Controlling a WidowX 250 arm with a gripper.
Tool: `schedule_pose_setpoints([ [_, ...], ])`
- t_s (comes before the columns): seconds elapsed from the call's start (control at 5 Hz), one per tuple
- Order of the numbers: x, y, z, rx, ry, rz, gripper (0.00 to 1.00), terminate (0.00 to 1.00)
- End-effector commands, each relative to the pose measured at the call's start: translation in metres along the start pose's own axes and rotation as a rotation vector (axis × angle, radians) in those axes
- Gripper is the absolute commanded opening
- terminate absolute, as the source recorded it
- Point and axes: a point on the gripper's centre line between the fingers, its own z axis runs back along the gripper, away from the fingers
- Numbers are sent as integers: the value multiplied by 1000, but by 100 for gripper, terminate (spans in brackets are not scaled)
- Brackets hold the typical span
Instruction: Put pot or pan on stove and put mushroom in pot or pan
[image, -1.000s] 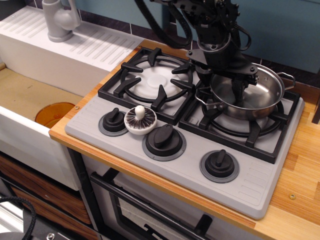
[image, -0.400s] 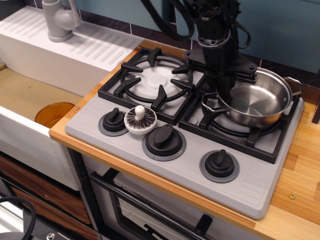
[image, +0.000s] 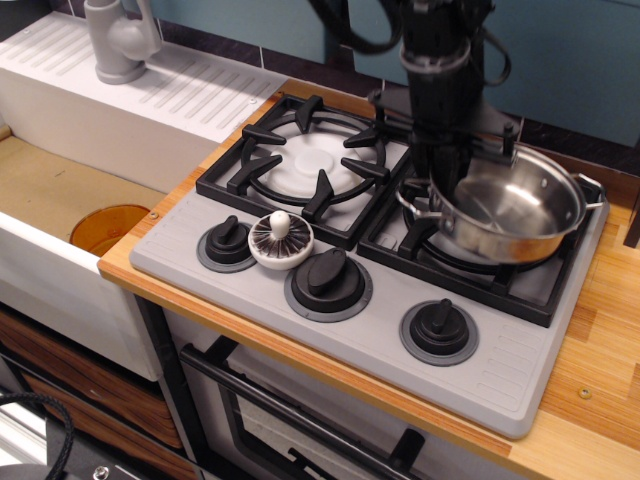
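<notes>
The shiny steel pot (image: 522, 206) hangs tilted just over the right burner grate (image: 520, 284) of the grey stove (image: 500, 368), its left rim higher than its right. My gripper (image: 446, 190) comes straight down from above and is shut on that left rim, one finger inside the pot. The pot is empty. The mushroom (image: 280, 238) lies gills-up on the stove's front panel, between the left knob (image: 228, 244) and the middle knob (image: 328, 280), well to the left of my gripper. The left burner (image: 305, 160) holds nothing.
A third knob (image: 439, 330) sits at the front right. A sink (image: 60, 190) with an orange drain piece (image: 108, 228) and a grey faucet (image: 118, 40) lies to the left. Wooden counter (image: 600, 330) borders the stove on the right, and an oven door (image: 300, 430) is below.
The arm has risen and straightened, shifting slightly right. The pot went with it and now tilts with its left rim raised off the grate. The mushroom has not moved.
</notes>
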Motion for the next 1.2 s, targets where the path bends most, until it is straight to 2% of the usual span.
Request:
schedule_pose_setpoints([
  [0.0, 29, 28, 48, -17, -81, -79, 0, 0],
  [0.2, 40, 59, 57, -17, -66, -139, 0, 0],
  [0.4, 46, 78, 55, -22, -68, -165, 0, 0],
  [1.0, 47, 127, 41, -30, -76, -180, 0, 0],
])
